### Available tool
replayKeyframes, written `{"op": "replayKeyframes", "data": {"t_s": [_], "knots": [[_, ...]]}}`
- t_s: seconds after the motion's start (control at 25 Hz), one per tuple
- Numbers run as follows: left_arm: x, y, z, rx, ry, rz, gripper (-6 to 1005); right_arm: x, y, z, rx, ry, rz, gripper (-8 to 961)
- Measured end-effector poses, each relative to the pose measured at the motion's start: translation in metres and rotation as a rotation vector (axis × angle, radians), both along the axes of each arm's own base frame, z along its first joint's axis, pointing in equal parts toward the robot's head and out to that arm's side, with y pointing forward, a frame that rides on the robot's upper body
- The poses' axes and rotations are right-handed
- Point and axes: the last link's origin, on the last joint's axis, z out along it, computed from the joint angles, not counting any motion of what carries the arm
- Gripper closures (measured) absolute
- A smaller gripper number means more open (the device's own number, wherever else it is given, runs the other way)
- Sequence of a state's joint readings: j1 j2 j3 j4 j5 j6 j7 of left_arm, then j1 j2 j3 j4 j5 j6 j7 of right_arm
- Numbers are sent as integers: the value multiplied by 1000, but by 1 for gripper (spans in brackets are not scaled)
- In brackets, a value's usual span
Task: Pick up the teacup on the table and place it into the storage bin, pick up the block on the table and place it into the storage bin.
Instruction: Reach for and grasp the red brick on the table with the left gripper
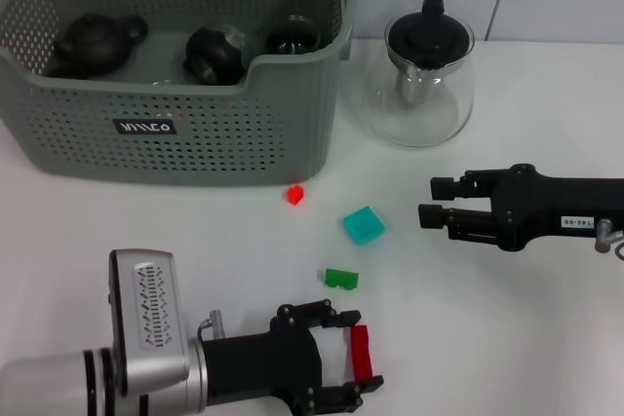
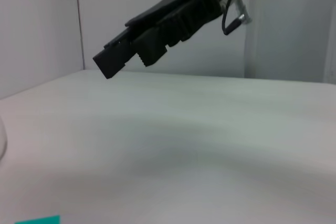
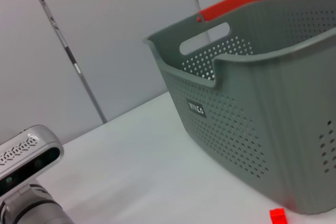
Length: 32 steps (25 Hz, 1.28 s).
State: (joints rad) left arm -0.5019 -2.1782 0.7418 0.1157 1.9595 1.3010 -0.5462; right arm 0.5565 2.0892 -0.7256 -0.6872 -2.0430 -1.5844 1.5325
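Observation:
The grey-green storage bin (image 1: pixel 195 133) stands at the back left and fills the right wrist view (image 3: pixel 252 108). Inside it lie a dark teapot (image 1: pixel 93 43) and two dark round pieces of teaware (image 1: pixel 219 53); I cannot tell which is the teacup. No teacup stands on the table. My left gripper (image 1: pixel 359 356) is low at the front, open around a long red block (image 1: pixel 361 350). On the table lie a small red cube (image 1: pixel 294 194), a teal block (image 1: pixel 363 225) and a green block (image 1: pixel 341 279). My right gripper (image 1: pixel 436 202) hovers open to the right of the teal block.
A clear glass teapot with a black lid (image 1: pixel 426 75) stands right of the bin. In the left wrist view the right gripper (image 2: pixel 107 66) hangs over bare table, with a corner of the teal block (image 2: pixel 37 220) at the edge. The small red cube (image 3: pixel 278 215) lies near the bin's foot.

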Motion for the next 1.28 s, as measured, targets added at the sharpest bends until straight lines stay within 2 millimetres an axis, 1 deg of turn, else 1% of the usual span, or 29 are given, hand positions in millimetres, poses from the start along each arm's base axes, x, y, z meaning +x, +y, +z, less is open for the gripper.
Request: {"op": "replayKeyframes", "data": {"t_s": [0.24,0.44,1.28], "knots": [[2,-1,-1,-3,-15,8,264,1,-1,1,1,-1,-3,432],[0,1,-1,8,-1,16,139,1,0,0,0,-1,-2,431],[-1,-2,-5,-2,31,-32,194,2,-1,0,1,-6,-6,431]]}}
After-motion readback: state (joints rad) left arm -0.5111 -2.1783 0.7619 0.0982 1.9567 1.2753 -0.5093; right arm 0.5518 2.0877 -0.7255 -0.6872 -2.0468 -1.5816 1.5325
